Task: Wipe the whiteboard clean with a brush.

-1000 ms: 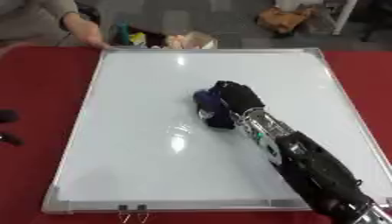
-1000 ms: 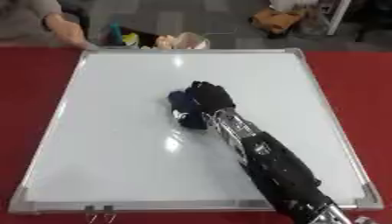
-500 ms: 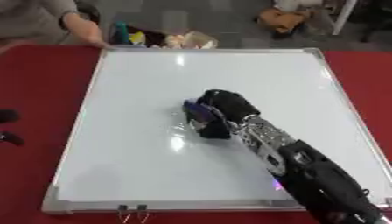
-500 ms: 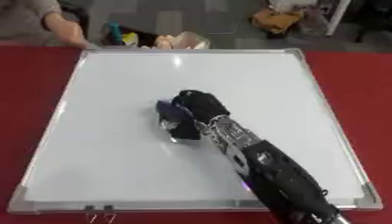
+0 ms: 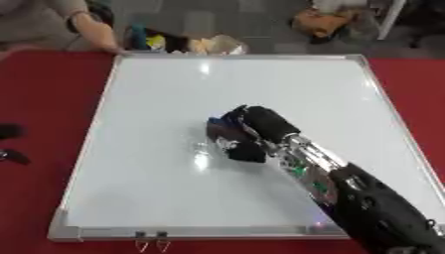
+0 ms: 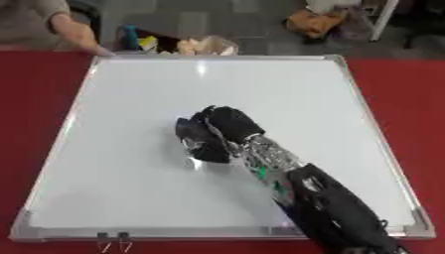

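Observation:
A large whiteboard (image 5: 287, 84) with a silver frame lies flat on the red table; its surface looks white with no marks that I can make out. My right hand (image 5: 260, 125) reaches in from the lower right and rests near the board's middle, fingers curled round a dark brush (image 5: 228, 135) with a blue part, pressed on the board. My left hand (image 5: 10, 144) shows only as dark shapes at the left edge on the red cloth; its fingers are not clear.
A person's hand (image 5: 103, 40) holds the board's far left corner. Behind the board lie bottles and crumpled bags (image 5: 187, 43). Two small clips (image 5: 149, 237) hang at the board's near edge.
My right hand has slid the brush leftward and toward the near edge across the board's middle. The left hand has stayed put.

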Robot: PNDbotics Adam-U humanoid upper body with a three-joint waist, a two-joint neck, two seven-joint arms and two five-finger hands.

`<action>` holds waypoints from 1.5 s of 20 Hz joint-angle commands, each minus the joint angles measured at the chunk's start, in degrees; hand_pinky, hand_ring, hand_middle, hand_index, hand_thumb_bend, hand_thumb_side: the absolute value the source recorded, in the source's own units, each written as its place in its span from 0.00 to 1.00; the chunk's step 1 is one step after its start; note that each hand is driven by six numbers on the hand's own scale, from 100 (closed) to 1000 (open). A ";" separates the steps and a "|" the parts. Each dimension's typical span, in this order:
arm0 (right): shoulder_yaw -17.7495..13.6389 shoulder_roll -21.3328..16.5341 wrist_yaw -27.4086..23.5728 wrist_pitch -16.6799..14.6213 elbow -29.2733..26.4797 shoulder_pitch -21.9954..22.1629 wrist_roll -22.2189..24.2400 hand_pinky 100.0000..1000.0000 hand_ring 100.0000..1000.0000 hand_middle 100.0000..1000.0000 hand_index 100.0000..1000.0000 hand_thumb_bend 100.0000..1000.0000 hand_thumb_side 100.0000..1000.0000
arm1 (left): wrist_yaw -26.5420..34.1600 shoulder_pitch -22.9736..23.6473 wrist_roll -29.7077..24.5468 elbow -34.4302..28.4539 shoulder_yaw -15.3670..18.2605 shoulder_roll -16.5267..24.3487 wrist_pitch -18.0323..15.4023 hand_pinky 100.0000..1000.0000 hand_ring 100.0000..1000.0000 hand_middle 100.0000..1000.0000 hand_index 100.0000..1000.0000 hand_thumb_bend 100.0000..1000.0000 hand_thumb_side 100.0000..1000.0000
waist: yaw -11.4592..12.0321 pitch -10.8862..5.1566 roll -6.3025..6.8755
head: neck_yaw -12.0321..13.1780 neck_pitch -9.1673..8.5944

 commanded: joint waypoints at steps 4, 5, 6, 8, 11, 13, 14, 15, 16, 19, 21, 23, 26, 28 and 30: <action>1.31 -3.89 -6.08 -3.66 -4.04 0.80 2.37 0.51 0.57 0.47 0.78 0.00 1.00 | -0.06 -0.23 0.05 -0.97 0.47 0.48 0.13 0.36 0.67 0.48 0.56 0.17 0.94 | -0.10 -1.09 -0.14 | 0.39 0.67; 1.55 -4.33 -6.82 -4.09 -4.46 1.09 2.71 0.51 0.57 0.47 0.78 0.00 1.00 | -0.06 -0.21 0.05 -0.97 0.47 0.50 0.14 0.36 0.67 0.48 0.56 0.17 0.94 | -0.12 -1.13 -0.19 | 0.40 0.72; 1.83 -4.74 -7.50 -4.46 -4.85 1.42 3.03 0.51 0.57 0.47 0.78 0.00 1.00 | -0.07 -0.19 0.04 -0.97 0.45 0.52 0.14 0.36 0.67 0.48 0.56 0.17 0.94 | -0.14 -1.17 -0.24 | 0.42 0.76; 2.67 -5.59 -8.69 -5.41 -5.57 2.17 3.83 0.51 0.57 0.47 0.78 0.00 1.00 | -0.07 -0.17 -0.01 -0.97 0.40 0.55 0.14 0.36 0.67 0.48 0.56 0.17 0.94 | -0.16 -1.24 -0.32 | 0.47 0.87; 3.60 -6.61 -9.88 -6.76 -6.18 3.10 5.06 0.51 0.57 0.47 0.78 0.00 1.00 | -0.08 -0.14 -0.02 -0.96 0.38 0.60 0.15 0.36 0.67 0.48 0.56 0.17 0.94 | -0.19 -1.33 -0.41 | 0.44 1.01; 3.88 -7.01 -10.33 -7.48 -6.12 3.75 5.81 0.51 0.57 0.48 0.78 0.00 1.00 | -0.08 -0.13 -0.05 -0.96 0.36 0.61 0.15 0.36 0.67 0.48 0.56 0.17 0.94 | -0.20 -1.36 -0.43 | 0.48 1.06; 3.92 -7.16 -10.48 -7.85 -6.04 4.01 6.21 0.53 0.59 0.50 0.79 0.00 1.00 | -0.09 -0.13 -0.06 -0.96 0.35 0.61 0.15 0.36 0.67 0.48 0.56 0.17 0.94 | -0.20 -1.37 -0.43 | 0.50 1.09; 4.08 -7.40 -10.48 -8.40 -6.00 4.39 6.99 0.54 0.60 0.51 0.79 0.00 1.00 | -0.09 -0.11 -0.06 -0.96 0.35 0.63 0.15 0.36 0.67 0.48 0.56 0.17 0.94 | -0.18 -1.39 -0.43 | 0.53 1.16; 4.10 -7.60 -10.39 -8.96 -6.05 4.69 7.89 0.55 0.62 0.52 0.80 0.00 1.00 | -0.10 -0.08 -0.06 -0.94 0.35 0.65 0.15 0.36 0.67 0.48 0.56 0.17 0.94 | -0.17 -1.43 -0.42 | 0.55 1.23; 4.01 -8.15 -10.53 -10.36 -6.35 5.54 11.62 0.60 0.67 0.57 0.84 0.13 1.00 | -0.10 0.00 -0.04 -0.93 0.36 0.67 0.15 0.36 0.67 0.48 0.56 0.17 0.94 | -0.16 -1.61 -0.40 | 0.64 1.39; 3.73 -8.42 -10.90 -10.79 -6.78 5.95 14.26 0.66 0.74 0.65 0.90 0.31 1.00 | -0.09 0.03 -0.05 -0.91 0.35 0.68 0.14 0.36 0.67 0.48 0.56 0.17 0.94 | -0.20 -1.68 -0.36 | 0.75 1.41; 3.30 -8.59 -11.63 -10.95 -7.49 6.22 16.29 0.72 0.79 0.72 0.94 0.38 1.00 | -0.09 0.05 -0.04 -0.89 0.36 0.68 0.13 0.36 0.67 0.48 0.56 0.17 0.94 | -0.22 -1.72 -0.29 | 0.80 1.41; 2.53 -8.95 -12.36 -10.69 -9.12 6.41 18.36 0.79 0.85 0.81 0.99 0.49 0.94 | -0.08 0.06 -0.01 -0.87 0.38 0.71 0.11 0.36 0.67 0.48 0.56 0.17 0.94 | -0.20 -1.76 -0.21 | 0.86 1.43; 2.02 -9.19 -12.03 -10.35 -10.29 6.46 19.18 0.81 0.87 0.84 0.99 0.54 0.89 | -0.07 0.06 -0.03 -0.87 0.35 0.72 0.09 0.36 0.67 0.48 0.56 0.17 0.94 | -0.19 -1.75 -0.20 | 0.80 1.45; 1.30 -9.35 -11.15 -10.00 -11.43 6.49 19.11 0.81 0.86 0.84 0.99 0.58 0.85 | -0.08 0.07 -0.05 -0.85 0.34 0.71 0.09 0.36 0.67 0.48 0.56 0.17 0.94 | -0.20 -1.70 -0.18 | 0.86 1.49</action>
